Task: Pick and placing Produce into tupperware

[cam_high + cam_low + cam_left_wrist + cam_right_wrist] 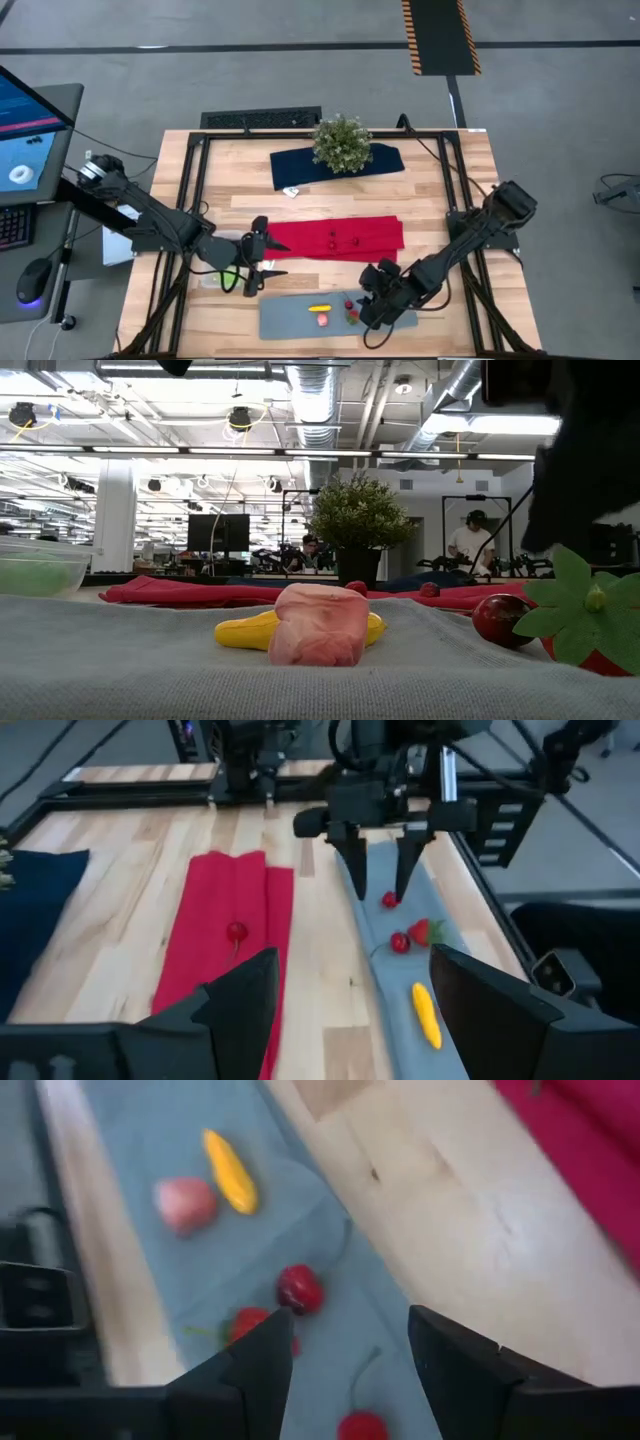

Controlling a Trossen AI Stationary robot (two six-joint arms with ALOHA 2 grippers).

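High view is showing a wooden table (440,190) framed by dark rails, with two dark arms reaching in from the left and right. A bushy potted plant (341,143) is standing on a dark blue cloth (385,160) at the far side. A red cloth (335,238) is lying across the middle, with a couple of small dark-red pieces resting on it. A grey mat (290,318) is lying along the near edge — on it are sitting a yellow piece (319,308), a pink piece (322,320), a strawberry (352,317) and red cherries (349,304). Outside the table on the left, a monitor and a mouse are sitting on a desk.

The right gripper (375,312) is hovering over the right end of the mat, fingers spread apart and gripping nothing. In the right wrist view one cherry (299,1289) and the strawberry (248,1323) are lying just beyond one fingertip, while another cherry (360,1426) is sitting between the two fingers; the yellow (229,1172) and pink (186,1204) pieces are lying farther off.

The left gripper (256,268) is waiting beside the red cloth's left end, fingers wide and empty. The clear tupperware (35,567) is showing at the low view's left edge, with something green inside — well apart from the mat's produce.
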